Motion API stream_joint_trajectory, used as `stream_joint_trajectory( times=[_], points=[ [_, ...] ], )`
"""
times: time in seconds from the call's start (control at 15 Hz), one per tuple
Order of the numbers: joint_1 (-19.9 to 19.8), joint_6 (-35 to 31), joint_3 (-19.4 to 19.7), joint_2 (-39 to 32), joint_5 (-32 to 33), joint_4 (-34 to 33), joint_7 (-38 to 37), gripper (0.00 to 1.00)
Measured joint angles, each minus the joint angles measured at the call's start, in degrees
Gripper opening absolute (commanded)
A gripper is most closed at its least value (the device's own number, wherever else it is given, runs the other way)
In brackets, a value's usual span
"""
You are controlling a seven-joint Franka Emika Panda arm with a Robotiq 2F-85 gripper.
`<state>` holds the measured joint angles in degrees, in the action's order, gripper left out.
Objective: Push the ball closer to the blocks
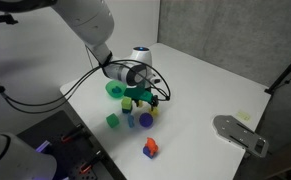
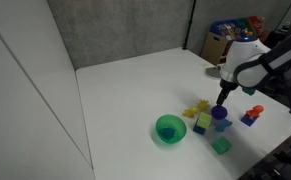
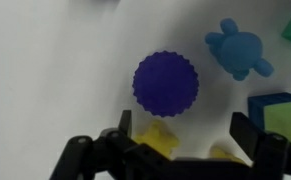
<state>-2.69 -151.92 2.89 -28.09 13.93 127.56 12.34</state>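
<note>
The small purple-blue ridged ball (image 3: 166, 83) lies on the white table (image 3: 45, 60) just ahead of the black gripper (image 3: 180, 122), whose fingers stand apart and hold nothing. From where I stand the push looks already done: a short, level nudge toward the blocks without scattering them. I count one ball, two yellow star-shaped toys (image 3: 157, 137) just beside it, two blue blocks (image 3: 266, 102), two green blocks (image 3: 289, 118), one blue turtle-shaped toy (image 3: 235, 50) and one green round bowl (image 2: 169, 129).

The arm (image 1: 85, 25) is glossy white with rounded links, upper left in an exterior view; thin black cables (image 1: 83, 78) loop off it. The gripper (image 3: 180, 128) is matte black; its fingers (image 3: 247, 135) look blocky and linked.
</note>
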Motion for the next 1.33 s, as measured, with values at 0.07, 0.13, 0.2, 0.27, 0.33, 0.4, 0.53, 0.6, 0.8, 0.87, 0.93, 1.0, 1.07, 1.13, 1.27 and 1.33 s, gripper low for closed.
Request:
stream_joint_trajectory(
  times=[0.07,0.13,0.2,0.27,0.33,0.4,0.53,0.6,0.8,0.87,0.93,1.0,1.07,1.13,1.27,1.33],
  points=[
    [0.0,1.6,-0.6,1.4,-0.2,0.1,0.0,1.00],
    [0.0,3.5,-1.2,2.9,-0.5,0.2,0.0,1.00],
    [0.0,5.3,-1.6,4.4,-1.0,0.2,0.0,1.00],
    [0.0,7.4,-2.0,6.0,-1.3,0.2,0.0,1.00],
    [0.1,9.3,-2.3,7.4,-1.6,0.3,0.0,1.00],
    [0.1,11.4,-2.5,8.9,-1.9,0.3,0.0,1.00],
    [0.3,15.1,-2.6,12.0,-2.1,0.6,-0.2,1.00],
    [0.4,16.8,-2.6,13.9,-2.1,0.9,-0.6,1.00],
    [0.5,20.8,-2.6,20.1,-2.2,2.5,-2.8,1.00],
    [0.5,21.7,-2.6,22.3,-2.4,3.3,-3.6,1.00],
    [0.5,22.6,-2.6,24.6,-2.9,4.1,-4.3,1.00],
    [0.5,23.6,-2.6,26.9,-3.6,5.0,-4.9,1.00],
    [0.5,24.5,-2.6,29.3,-4.6,5.9,-5.5,1.00],
    [0.5,25.4,-2.6,31.6,-5.8,6.7,-6.1,1.00],
    [0.5,27.3,-2.5,36.6,-9.1,8.2,-7.3,1.00],
    [0.5,28.1,-2.5,39.1,-10.3,8.8,-8.0,1.00]
  ],
)
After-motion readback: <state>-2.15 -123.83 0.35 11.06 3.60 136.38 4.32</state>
